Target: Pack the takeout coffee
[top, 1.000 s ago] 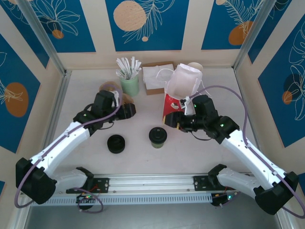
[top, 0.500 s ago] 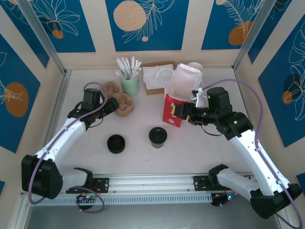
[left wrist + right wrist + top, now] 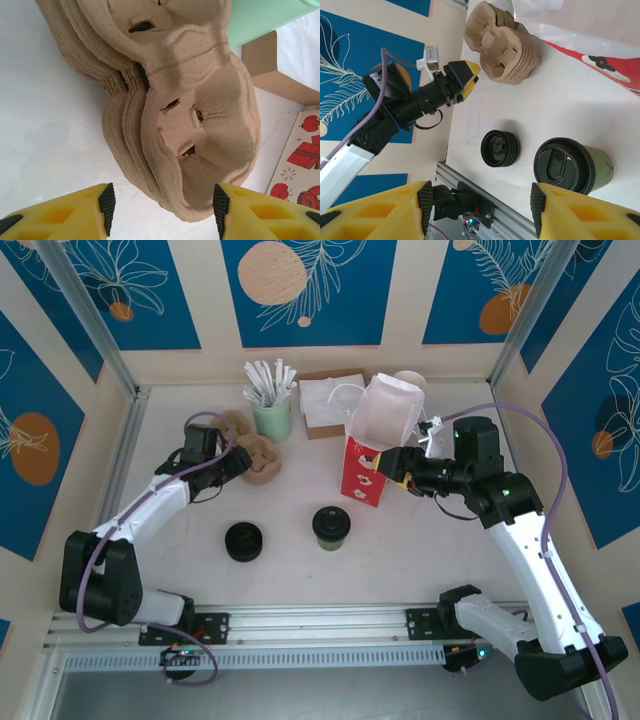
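Note:
The takeout coffee is a short pale green cup with a black lid, standing at the table's middle front; it also sits low right in the right wrist view. The red-and-white bag stands upright behind it, mouth open. My right gripper hovers open beside the bag's right side, nothing between its fingers. My left gripper is open at the stack of brown pulp cup carriers. The stack's near end lies between the yellow fingers without touching them.
A low stack of black lids lies left of the coffee. At the back stand a mint cup of white sticks, a napkin box and paper cups. Walls close three sides; a metal rail runs along the front.
My left gripper pulled back left to the carrier stack and its jaws narrowed a little. My right gripper rose and shifted right, from the bag's front to its right side.

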Available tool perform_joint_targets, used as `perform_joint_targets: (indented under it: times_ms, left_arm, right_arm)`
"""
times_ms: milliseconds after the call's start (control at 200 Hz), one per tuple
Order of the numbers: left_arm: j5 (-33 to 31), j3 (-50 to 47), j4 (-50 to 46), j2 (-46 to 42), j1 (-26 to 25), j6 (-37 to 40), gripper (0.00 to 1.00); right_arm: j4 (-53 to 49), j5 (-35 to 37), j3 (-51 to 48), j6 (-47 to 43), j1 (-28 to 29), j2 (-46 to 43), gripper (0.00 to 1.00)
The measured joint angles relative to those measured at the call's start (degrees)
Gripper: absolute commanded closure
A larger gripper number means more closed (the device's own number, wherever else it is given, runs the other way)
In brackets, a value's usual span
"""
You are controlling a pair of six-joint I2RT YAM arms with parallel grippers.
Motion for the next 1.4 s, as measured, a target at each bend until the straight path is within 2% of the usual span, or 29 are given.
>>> perform_joint_targets:
  times_ms: [240, 750, 1395]
  left_arm:
    - [0.87, 0.07, 0.83, 1.27, 0.07, -0.09, 0.54]
    - [2.23, 0.74, 2.45, 3.98, 0.20, -0.28, 0.62]
    - [4.79, 1.18, 6.34, 4.74, 0.20, -3.28, 0.65]
  right_arm:
    - [-0.11, -1.40, 0.00, -0.02, -1.79, 0.00, 0.43]
    - [-0.11, -3.89, 0.00, -0.02, -4.81, 0.00, 0.43]
    - [-0.09, -5.62, -0.09, -0.02, -7.08, 0.00, 0.43]
